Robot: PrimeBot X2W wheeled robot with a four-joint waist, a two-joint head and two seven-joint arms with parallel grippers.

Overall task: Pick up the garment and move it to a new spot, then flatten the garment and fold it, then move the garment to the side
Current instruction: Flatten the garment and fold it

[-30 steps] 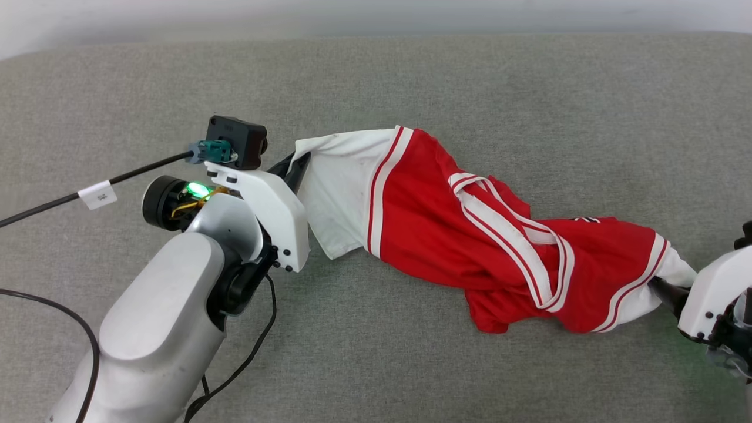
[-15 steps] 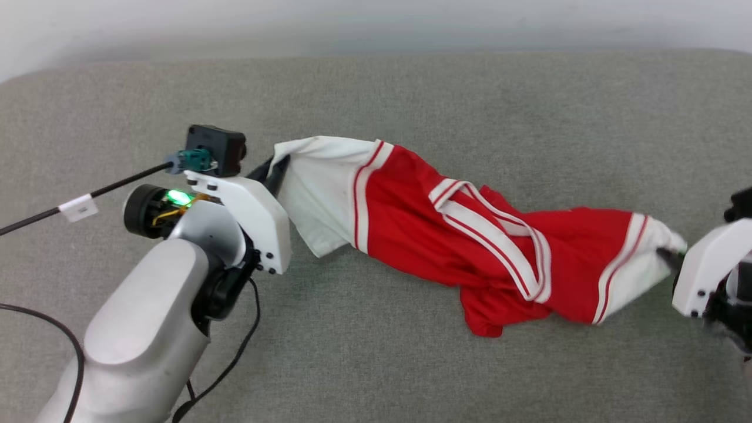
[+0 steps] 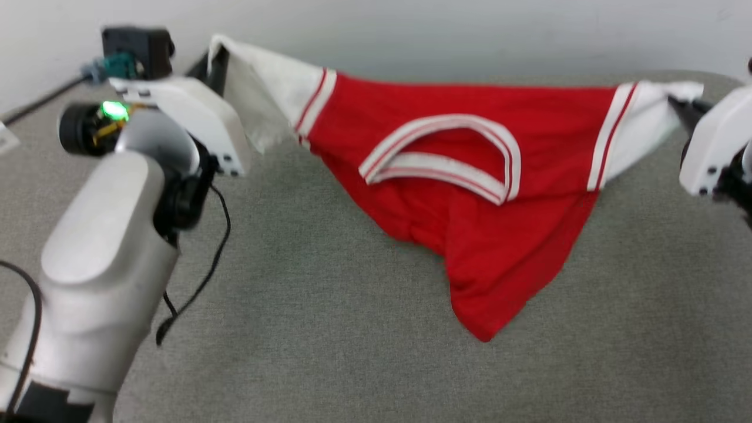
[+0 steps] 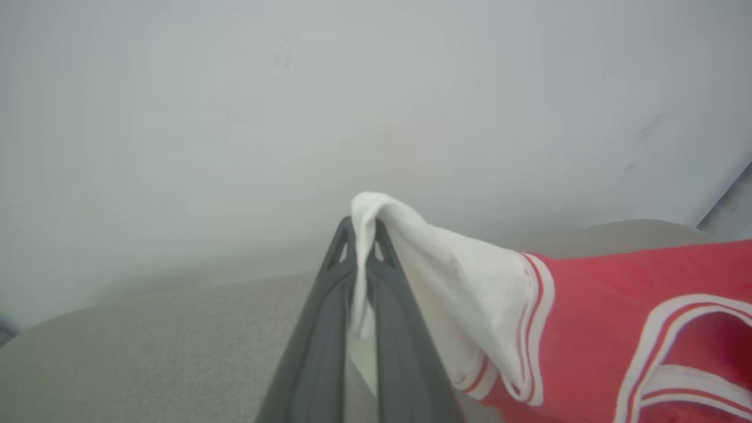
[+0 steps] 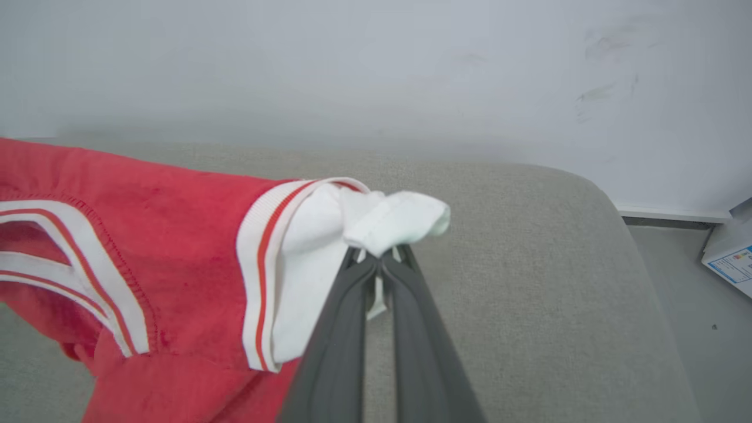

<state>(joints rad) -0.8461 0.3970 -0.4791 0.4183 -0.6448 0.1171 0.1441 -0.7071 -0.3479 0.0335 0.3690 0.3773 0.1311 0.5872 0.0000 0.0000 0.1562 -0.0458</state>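
Note:
The garment (image 3: 458, 176), a red shirt with white sleeves and striped trim, hangs stretched between both arms above the grey cushion (image 3: 329, 329). Its lower body droops to a point that reaches the cushion. My left gripper (image 3: 212, 59) is shut on the end of one white sleeve (image 4: 423, 258) at the upper left. In the left wrist view that gripper (image 4: 363, 235) pinches the cloth between its dark fingers (image 4: 329, 305). My right gripper (image 3: 681, 104) is shut on the other white sleeve (image 5: 376, 226) at the upper right. In the right wrist view that gripper (image 5: 379, 258) has sleeve cloth bunched over its tips.
A pale wall (image 3: 470, 29) stands right behind the cushion. A black cable (image 3: 200, 276) trails from my left arm over the cushion. Past the cushion's rounded right end, grey floor (image 5: 693, 294) and a white box (image 5: 731, 252) lie below.
Both arms have lifted the garment off the cushion and pulled it taut, so it hangs spread out instead of lying bunched. The right gripper closed on the sleeve. The head camera has shifted.

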